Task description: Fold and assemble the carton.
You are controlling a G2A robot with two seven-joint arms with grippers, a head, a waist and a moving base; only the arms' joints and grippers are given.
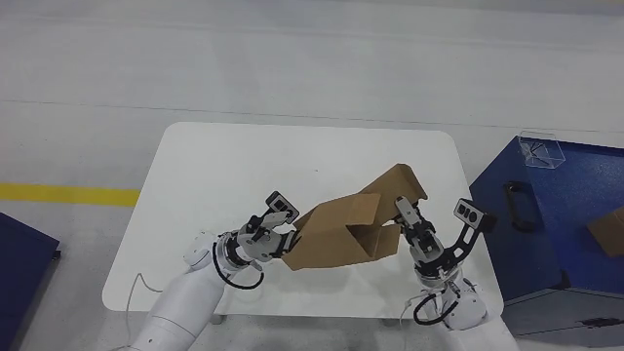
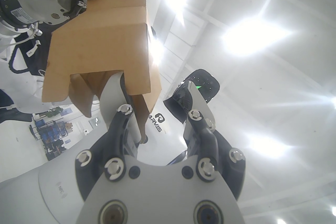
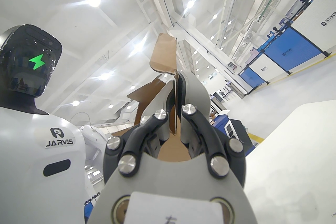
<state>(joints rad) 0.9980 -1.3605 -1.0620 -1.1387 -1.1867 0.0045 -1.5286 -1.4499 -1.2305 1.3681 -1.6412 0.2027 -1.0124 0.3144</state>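
Over the near part of the white table (image 1: 214,171), the brown carton (image 1: 341,234) is held tilted between both arms, half opened like a sleeve, its end flaps not folded. The right gripper (image 3: 176,86) is clamped on the thin edge of one panel. The left gripper (image 2: 157,86) has its fingers apart, one of them inside the open end against a wall. I judge the step to be squaring the body. The next move calls for gripping this wall with the left while the right side lets go.
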